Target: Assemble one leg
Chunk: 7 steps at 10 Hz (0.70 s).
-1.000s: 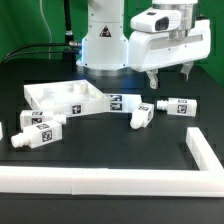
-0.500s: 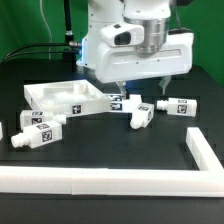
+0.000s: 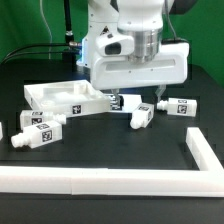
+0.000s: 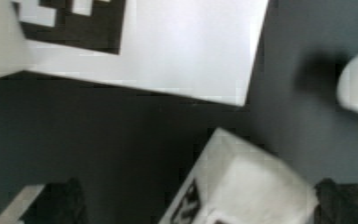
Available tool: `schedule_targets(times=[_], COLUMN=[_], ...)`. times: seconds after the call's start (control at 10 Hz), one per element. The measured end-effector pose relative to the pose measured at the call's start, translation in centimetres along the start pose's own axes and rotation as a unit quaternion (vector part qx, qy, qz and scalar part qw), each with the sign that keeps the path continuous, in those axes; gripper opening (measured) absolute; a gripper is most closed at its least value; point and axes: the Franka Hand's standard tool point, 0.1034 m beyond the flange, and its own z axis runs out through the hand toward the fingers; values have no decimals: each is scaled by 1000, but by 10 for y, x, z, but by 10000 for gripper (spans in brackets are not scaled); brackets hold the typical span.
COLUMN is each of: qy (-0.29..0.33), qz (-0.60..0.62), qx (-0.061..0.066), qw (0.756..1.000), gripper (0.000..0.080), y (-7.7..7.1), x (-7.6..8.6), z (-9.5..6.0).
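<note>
**Open gripper hanging over the middle leg**

The arm is leaning in low over the black table (image 3: 110,150), and the gripper (image 3: 139,100) is hovering just above the leg (image 3: 141,115) in the middle of the scene. The fingers are standing wide apart, released, gripping nothing. The wrist camera is showing it plainly: the two dark fingertips (image 4: 51,203) are sitting out to either side, and a corner of the leg (image 4: 247,180) is poking up between them with open table on both sides. It is not touching either finger.

That leg is lying on its side at a slant, tag facing up. Just to its right a second leg (image 3: 181,107) is lying flat with its tag showing, near but apart. To the left of the gripper the white tabletop (image 3: 60,97) is resting on the table, and a flat tagged white sheet (image 3: 113,100) is lying right at its near right corner, partly hidden behind one finger.

Further left and nearer, a third and a fourth leg (image 3: 4,130) are lying on their sides, and another white piece is peeking in at the left edge. Along the near side the long white rail (image 3: 100,181) is running across and turning a corner at the right.
</note>
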Motion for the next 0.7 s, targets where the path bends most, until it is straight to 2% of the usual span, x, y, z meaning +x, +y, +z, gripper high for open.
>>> schedule_targets(times=[0.2, 0.7], qy=[-19, 38], qz=[53, 29], qx=[10, -7], qw=[998, 999], gripper=[649, 649], y=[-4, 2], x=[20, 9], z=[-1, 14])
